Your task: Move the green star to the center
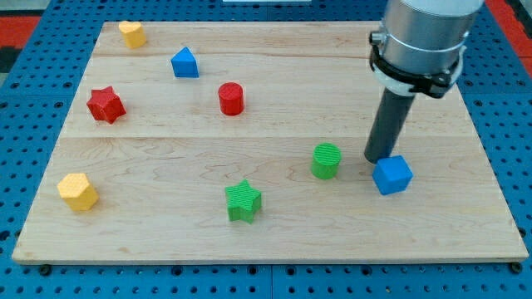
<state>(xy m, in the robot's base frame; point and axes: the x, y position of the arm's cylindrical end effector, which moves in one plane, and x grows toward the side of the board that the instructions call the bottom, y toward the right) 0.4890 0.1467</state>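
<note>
The green star (243,201) lies on the wooden board (166,241) low in the view, a little left of the middle. My tip (379,159) is at the view's right, just above and touching or nearly touching the blue cube (392,174). It stands far to the right of the star. A green cylinder (327,160) stands between the star and my tip, up and to the right of the star.
A red cylinder (231,98) stands above the middle. A blue triangular block (184,63) and a yellow block (131,33) lie at the top left. A red star (105,105) lies at the left. A yellow hexagonal block (78,192) lies at the bottom left.
</note>
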